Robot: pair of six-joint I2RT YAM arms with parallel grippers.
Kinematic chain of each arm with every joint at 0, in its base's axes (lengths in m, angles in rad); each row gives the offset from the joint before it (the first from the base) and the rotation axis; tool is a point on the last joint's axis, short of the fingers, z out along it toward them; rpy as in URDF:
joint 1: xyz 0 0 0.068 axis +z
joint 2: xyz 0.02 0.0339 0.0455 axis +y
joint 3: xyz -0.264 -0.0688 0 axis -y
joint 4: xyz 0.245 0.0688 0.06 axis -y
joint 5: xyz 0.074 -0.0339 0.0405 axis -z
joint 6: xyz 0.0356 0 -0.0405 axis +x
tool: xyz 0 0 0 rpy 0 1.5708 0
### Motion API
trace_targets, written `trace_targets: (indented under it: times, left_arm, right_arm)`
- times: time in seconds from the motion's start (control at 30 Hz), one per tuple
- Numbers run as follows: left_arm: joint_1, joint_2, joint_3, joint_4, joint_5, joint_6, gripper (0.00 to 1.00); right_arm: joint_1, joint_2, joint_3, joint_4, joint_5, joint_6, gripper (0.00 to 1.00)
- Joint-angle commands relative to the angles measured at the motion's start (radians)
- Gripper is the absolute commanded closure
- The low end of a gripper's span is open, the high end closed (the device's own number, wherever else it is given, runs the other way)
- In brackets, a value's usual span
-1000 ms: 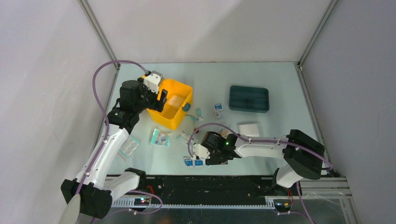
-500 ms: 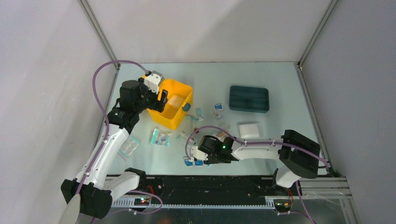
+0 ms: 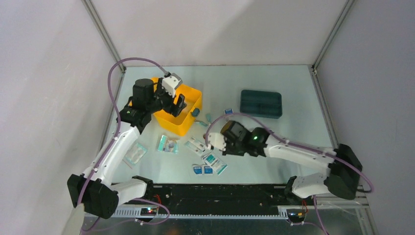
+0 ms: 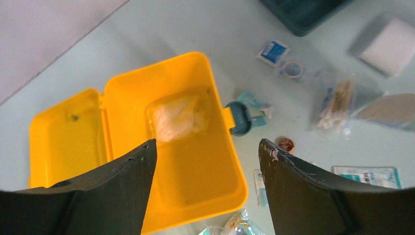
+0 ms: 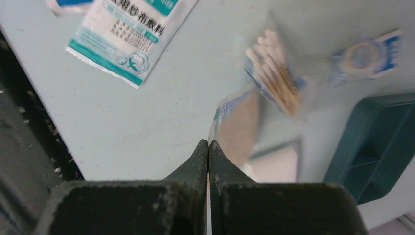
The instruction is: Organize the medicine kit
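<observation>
Left tool (image 3: 177, 104) (image 4: 206, 144) hangs over the kit (image 3: 185, 125) (image 4: 191, 171), its fingers wide apart and holding nothing. In its wrist view the two fingers frame the open yellow box from the near side.

From above, the kit sits at about 10 o'clock on the counter (image 3: 274, 83). Its lid (image 4: 66, 132) is thrown back flat at the box's 9 o'clock in the left wrist view. A clear bag (image 4: 178, 115) lies inside, against the far wall. The latch (image 4: 240, 117) sticks out at the box's 3 o'clock.

Right tool (image 3: 214, 142) (image 5: 209, 143) is low near the middle of the counter. Its fingers are pressed together with nothing seen between them.

In its wrist view, a tan plaster packet (image 5: 242, 125) lies just past the tips at 1 o'clock. It is blurred, and I cannot tell whether it touches them. Beyond it, also at 1 o'clock, is a swab bag (image 5: 276, 83), with a tape packet (image 5: 364, 54) at 2 o'clock. A cotton pack (image 5: 132, 34) lies at 11 o'clock, apart from the tips.

The tray (image 3: 261, 103) stands at the counter's 1 o'clock, well apart from the kit. Loose packets (image 3: 168, 144) lie at the kit's 6 o'clock, between the two arms.
</observation>
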Motion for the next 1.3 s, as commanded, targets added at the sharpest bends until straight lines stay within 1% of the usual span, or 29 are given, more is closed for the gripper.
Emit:
trace_targets:
  times: [0.0,0.07,0.1,0.13,0.2,0.33,0.4,0.5,0.8,0.9,0.97,1.03,1.13,1.17,1.2,1.23,1.27]
  left_arm:
    - [-0.011,0.023,0.067,0.052,0.234,0.085,0.19]
    - [-0.012,0.052,0.091,0.052,0.393,0.103,0.19]
    - [-0.018,0.081,0.102,0.053,0.431,0.105,0.19]
    - [-0.028,0.113,0.123,0.052,0.500,0.108,0.19]
    - [-0.059,0.156,0.156,0.052,0.574,0.119,0.19]
    - [-0.142,0.229,0.203,0.047,0.651,0.134,0.19]
    - [-0.179,0.258,0.214,0.044,0.661,0.148,0.19]
    - [-0.227,0.301,0.230,0.043,0.638,0.174,0.21]
    - [-0.292,0.368,0.276,0.045,0.632,0.212,0.27]
    - [-0.307,0.380,0.283,0.045,0.641,0.208,0.31]
    - [-0.316,0.384,0.285,0.045,0.643,0.209,0.36]
    - [-0.323,0.392,0.288,0.046,0.644,0.207,0.45]
    - [-0.331,0.405,0.296,0.049,0.646,0.201,0.53]
    - [-0.334,0.408,0.297,0.054,0.644,0.194,0.58]
    - [-0.337,0.413,0.299,0.057,0.636,0.191,0.60]
    - [-0.339,0.414,0.299,0.064,0.621,0.184,0.66]
    - [-0.343,0.417,0.299,0.066,0.613,0.180,0.69]
  right_arm:
    - [-0.126,-0.127,0.097,-0.115,-0.180,-0.071,1.00]
    - [-0.190,-0.153,0.112,-0.105,-0.215,-0.099,1.00]
    - [-0.209,-0.159,0.116,-0.104,-0.225,-0.109,1.00]
    - [-0.244,-0.167,0.131,-0.096,-0.248,-0.129,1.00]
    - [-0.288,-0.168,0.163,-0.084,-0.275,-0.149,1.00]
    - [-0.354,-0.148,0.258,-0.084,-0.317,-0.180,1.00]
    - [-0.378,-0.137,0.326,-0.090,-0.336,-0.184,1.00]
    - [-0.411,-0.123,0.388,-0.108,-0.370,-0.186,1.00]
    - [-0.461,-0.079,0.535,-0.150,-0.528,-0.166,1.00]
    - [-0.463,-0.066,0.562,-0.148,-0.534,-0.151,1.00]
    - [-0.465,-0.060,0.565,-0.139,-0.542,-0.145,1.00]
    - [-0.469,-0.054,0.567,-0.129,-0.549,-0.137,1.00]
    - [-0.473,-0.048,0.569,-0.120,-0.556,-0.127,1.00]
    - [-0.473,-0.048,0.568,-0.120,-0.561,-0.125,1.00]
    - [-0.475,-0.048,0.568,-0.120,-0.563,-0.124,1.00]
    - [-0.476,-0.048,0.567,-0.120,-0.566,-0.122,1.00]
    - [-0.477,-0.049,0.566,-0.119,-0.567,-0.119,1.00]
